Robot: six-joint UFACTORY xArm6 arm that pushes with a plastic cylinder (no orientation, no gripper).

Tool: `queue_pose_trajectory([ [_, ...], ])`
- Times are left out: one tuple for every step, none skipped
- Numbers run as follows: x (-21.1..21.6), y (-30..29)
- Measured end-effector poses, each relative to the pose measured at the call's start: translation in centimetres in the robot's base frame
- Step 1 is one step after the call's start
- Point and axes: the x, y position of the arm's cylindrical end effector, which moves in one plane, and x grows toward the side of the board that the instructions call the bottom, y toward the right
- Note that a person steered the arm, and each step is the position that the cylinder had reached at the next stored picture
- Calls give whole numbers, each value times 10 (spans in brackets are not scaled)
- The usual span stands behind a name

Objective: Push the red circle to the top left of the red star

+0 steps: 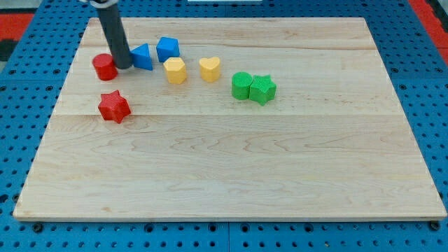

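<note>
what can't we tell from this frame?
- Camera view: my tip sits between the red circle and the blue triangle-like block; whether it touches either cannot be told.
- The rod hides that blue block's left edge, so its shape is uncertain.
- The arm above the rod is cut off by the view's top.

The rod [114, 35] is running out of the view's top edge, so its upper part is cut off. It is covering the left edge of the blue triangle [143, 57] and the right rim of the red circle [105, 67].
</note>
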Motion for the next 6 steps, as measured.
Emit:
queue_pose_trajectory([
  [-4, 38],
  [-36, 12],
  [-33, -19],
  [15, -33],
  [39, -43],
  [35, -94],
])
